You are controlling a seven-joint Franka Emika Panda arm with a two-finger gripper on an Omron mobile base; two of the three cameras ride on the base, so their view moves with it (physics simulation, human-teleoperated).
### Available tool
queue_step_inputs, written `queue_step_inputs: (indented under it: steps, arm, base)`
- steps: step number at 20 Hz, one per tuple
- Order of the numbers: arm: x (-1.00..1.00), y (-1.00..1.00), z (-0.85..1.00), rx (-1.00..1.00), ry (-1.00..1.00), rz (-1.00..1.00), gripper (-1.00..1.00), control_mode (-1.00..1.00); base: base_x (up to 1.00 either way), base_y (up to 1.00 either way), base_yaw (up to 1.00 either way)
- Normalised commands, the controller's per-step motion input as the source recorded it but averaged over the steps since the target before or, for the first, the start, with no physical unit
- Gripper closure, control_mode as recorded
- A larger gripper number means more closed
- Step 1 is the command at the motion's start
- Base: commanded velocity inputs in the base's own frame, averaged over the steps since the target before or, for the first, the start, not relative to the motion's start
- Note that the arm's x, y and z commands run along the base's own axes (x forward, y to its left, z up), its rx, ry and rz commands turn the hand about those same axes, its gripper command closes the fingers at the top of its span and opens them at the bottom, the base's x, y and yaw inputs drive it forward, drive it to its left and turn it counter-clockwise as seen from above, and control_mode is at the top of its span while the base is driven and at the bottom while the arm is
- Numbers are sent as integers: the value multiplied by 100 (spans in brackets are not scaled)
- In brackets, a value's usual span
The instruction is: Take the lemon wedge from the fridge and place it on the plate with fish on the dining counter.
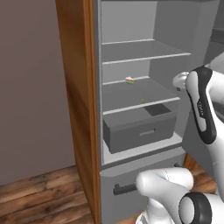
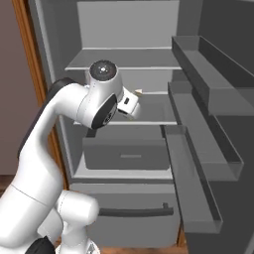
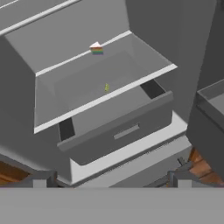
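Note:
The fridge (image 1: pixel 131 54) stands open, its grey shelves nearly bare. A slice of cake (image 1: pixel 129 80), a tiny pale piece with rainbow streaks, lies at the back of the middle shelf (image 3: pixel 87 83). The lemon wedge appears as a yellow speck (image 3: pixel 96 49) in the hand view and is hidden behind my hand in the right base view. My gripper (image 3: pixel 111 181) is open and empty. It hovers in front of the fridge at about shelf height, well short of the wedge. The plate with fish and the dining counter are out of view.
A grey crisper drawer (image 1: pixel 140 129) sits under the middle shelf. Below it is the lower drawer with a dark bar handle (image 2: pixel 136 212). The open door's bins (image 2: pixel 198 129) jut out on the right. A tiny yellow speck (image 3: pixel 106 87) lies mid-shelf. A wooden side panel (image 1: pixel 78 87) flanks the left.

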Motion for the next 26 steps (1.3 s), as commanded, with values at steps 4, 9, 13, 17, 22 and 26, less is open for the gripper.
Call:
queue_step_inputs:
  steps: [4, 9, 13, 17, 22, 26]
  arm:
    - [0, 0, 0, 0, 0, 0, -100, 100]
    - [0, 0, 0, 0, 0, 0, -100, 100]
    - [0, 0, 0, 0, 0, 0, -100, 100]
    - [0, 0, 0, 0, 0, 0, -100, 100]
    - [0, 0, 0, 0, 0, 0, -100, 100]
    - [0, 0, 0, 0, 0, 0, -100, 100]
  base:
    - [72, 0, 0]
    - [62, 0, -1]
    - [22, -10, -9]
    - [14, -16, -9]
    - [44, -1, -2]
    - [59, 0, 0]
